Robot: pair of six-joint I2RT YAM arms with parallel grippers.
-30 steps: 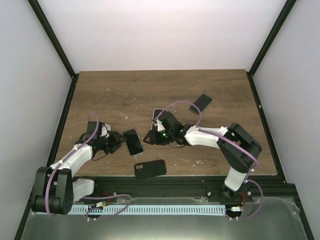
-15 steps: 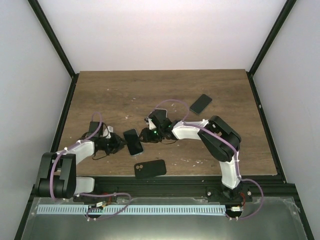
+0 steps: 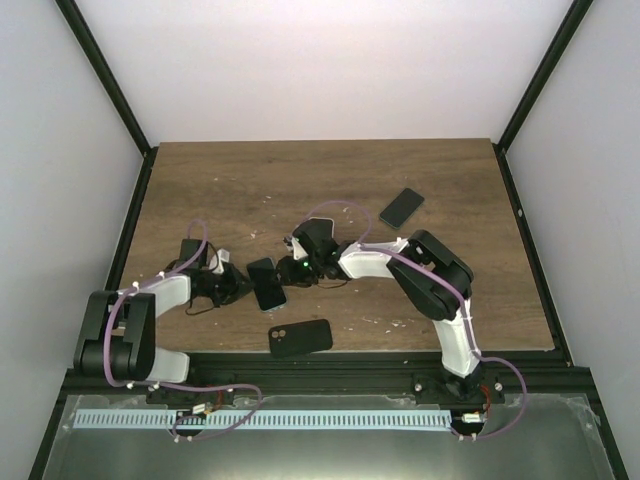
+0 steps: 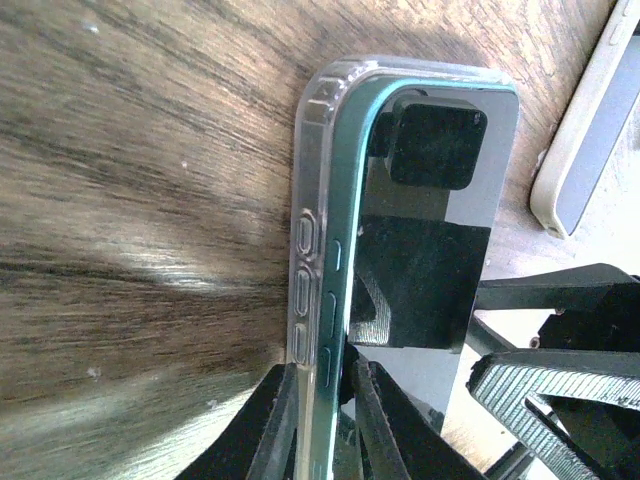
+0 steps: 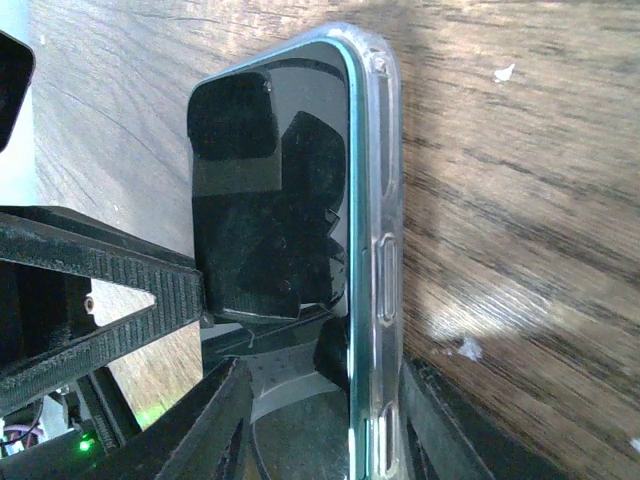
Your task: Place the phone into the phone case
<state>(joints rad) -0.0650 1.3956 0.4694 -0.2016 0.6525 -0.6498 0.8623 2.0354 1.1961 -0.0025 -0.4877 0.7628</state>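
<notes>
Left gripper (image 3: 240, 287) clenches one long edge of the teal phone (image 3: 266, 284), which rests in a clear case (image 4: 305, 225) on the wooden table (image 3: 200, 190), left of center; right gripper (image 3: 289, 272) is open around the phone's opposite edge.

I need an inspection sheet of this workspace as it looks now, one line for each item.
Surface: wooden table, pale specks.
Job's things: phone mid-table, in its clear case; full seating unclear.
Clutter: black case near front edge; dark phone far right; pale phone beside the job's phone.
Claws: left claw closed on the phone; right claw open around its opposite edge.
Cables: purple cables loop along both arms.
Surroundings: white walls, black frame.
</notes>
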